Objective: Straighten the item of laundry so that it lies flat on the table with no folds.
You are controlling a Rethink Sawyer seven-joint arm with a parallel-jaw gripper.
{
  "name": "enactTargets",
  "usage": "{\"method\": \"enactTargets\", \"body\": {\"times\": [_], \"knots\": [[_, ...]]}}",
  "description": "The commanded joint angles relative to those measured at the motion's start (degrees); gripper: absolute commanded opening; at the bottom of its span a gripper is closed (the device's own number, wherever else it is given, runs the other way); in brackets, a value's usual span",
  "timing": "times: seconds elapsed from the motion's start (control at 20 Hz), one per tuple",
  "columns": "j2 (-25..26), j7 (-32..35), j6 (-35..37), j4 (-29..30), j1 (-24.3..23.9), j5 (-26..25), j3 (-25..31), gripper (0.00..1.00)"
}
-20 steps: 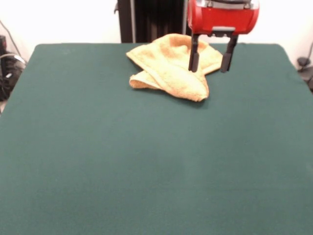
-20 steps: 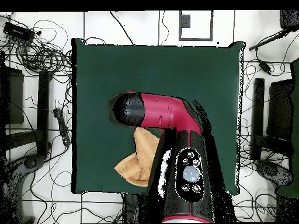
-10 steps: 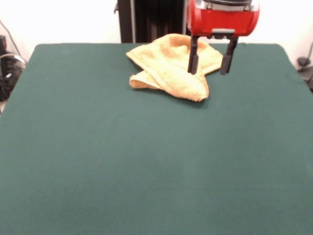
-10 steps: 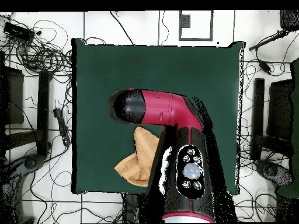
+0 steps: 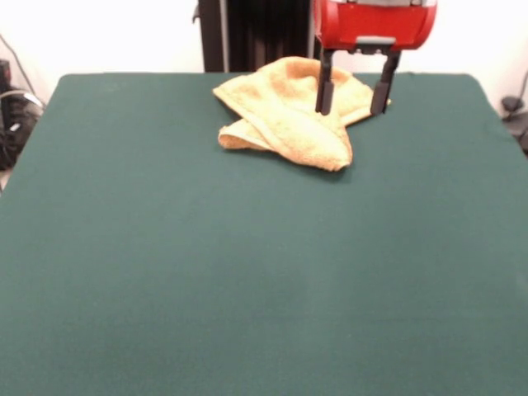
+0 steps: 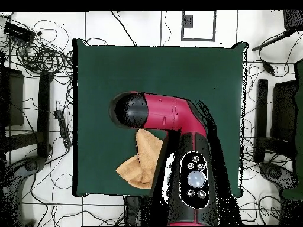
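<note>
towel [image 5: 289,115] crumpled, with folds, near 12 o'clock edge of the table [image 5: 247,272]. gripper [image 5: 352,97] above its 3 o'clock side, fingers spread, holding nothing.

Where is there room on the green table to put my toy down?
Nearly all of the table is bare: everything from the towel to the near edge, plus both side strips. It is crowded only at the far edge, where the crumpled towel lies and the open end effector hangs over its right part.
</note>
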Motion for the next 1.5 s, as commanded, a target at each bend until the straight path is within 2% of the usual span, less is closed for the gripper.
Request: {"method": "enactTargets", "body": {"times": [0.05, 0.6, 1.1, 1.5], "knots": [[1.2, 7.5, 0.1, 9.0, -0.1, 1.7, 5.3, 1.0], [0.5, 8.0, -3.1, 12.2, 0.2, 1.0, 5.2, 1.0], [-1.8, 8.4, -7.5, 18.5, -0.2, 0.7, 5.3, 1.0], [0.4, 7.7, -12.5, 21.8, -0.9, -0.8, 5.9, 1.0]]}}
